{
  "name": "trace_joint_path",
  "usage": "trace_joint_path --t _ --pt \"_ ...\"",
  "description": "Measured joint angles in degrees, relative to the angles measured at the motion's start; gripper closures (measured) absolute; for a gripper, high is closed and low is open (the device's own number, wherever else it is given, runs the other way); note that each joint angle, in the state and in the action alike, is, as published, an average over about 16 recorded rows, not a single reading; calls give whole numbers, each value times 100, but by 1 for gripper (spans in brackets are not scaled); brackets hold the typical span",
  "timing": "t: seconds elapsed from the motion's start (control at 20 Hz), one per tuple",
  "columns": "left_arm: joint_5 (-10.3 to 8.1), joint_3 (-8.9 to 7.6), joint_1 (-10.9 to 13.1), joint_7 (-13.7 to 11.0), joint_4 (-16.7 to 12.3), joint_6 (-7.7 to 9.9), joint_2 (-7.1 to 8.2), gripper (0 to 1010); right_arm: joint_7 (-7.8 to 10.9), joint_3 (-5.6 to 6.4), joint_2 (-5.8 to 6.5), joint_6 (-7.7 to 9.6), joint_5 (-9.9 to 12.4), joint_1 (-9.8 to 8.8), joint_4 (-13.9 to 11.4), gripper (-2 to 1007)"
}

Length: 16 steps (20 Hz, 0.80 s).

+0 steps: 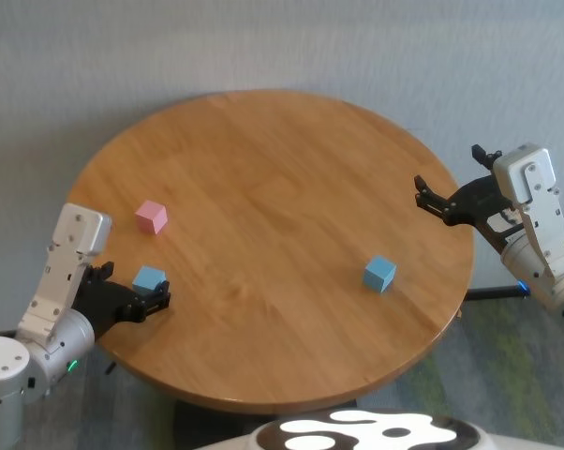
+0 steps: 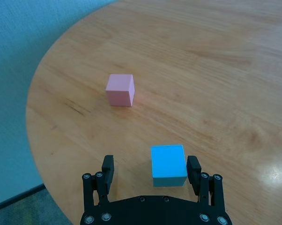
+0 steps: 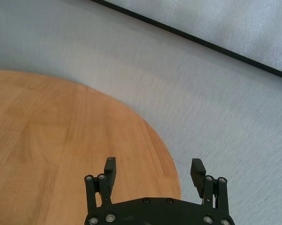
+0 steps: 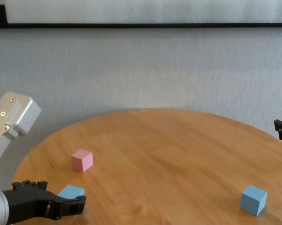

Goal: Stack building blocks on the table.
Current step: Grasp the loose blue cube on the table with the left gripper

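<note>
On the round wooden table [image 1: 282, 169] a light blue cube [image 1: 149, 278] sits near the left front edge. My left gripper [image 1: 156, 298] is open around it: in the left wrist view the cube [image 2: 168, 165] stands between the fingers [image 2: 108, 169], close to one of them and resting on the wood. A pink cube [image 1: 152, 217] stands a little beyond it, also in the left wrist view [image 2: 120, 90]. The second light blue cube [image 1: 379, 274] sits alone at the right front. My right gripper [image 1: 448, 176] is open and empty above the table's right edge, as the right wrist view [image 3: 153, 167] shows.
Grey carpet floor [image 3: 216, 108] surrounds the table, whose rim lies close under both grippers. A black baseboard strip [image 3: 188, 35] runs along the far wall. My white and black body [image 1: 376, 433] shows at the table's front edge.
</note>
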Motion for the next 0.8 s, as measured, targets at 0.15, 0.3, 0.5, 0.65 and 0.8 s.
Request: trace_joint_path --t 0.15,0.3,0.5,0.65,0.8 --pt "12 -11 7 11 -2 13 -13 13 0 0 0 0 0 0 0 0" --pt "16 -16 10 13 -4 21 -18 32 0 0 0 0 0 0 0 0" --pt "13 -15 10 13 -8 21 -14 87 0 0 0 0 0 0 0 0" --pt "10 -13 10 13 -11 20 -10 150 0 0 0 0 0 0 0 0" --pt "7 -12 10 13 -13 18 -6 232 0 0 0 0 0 0 0 0"
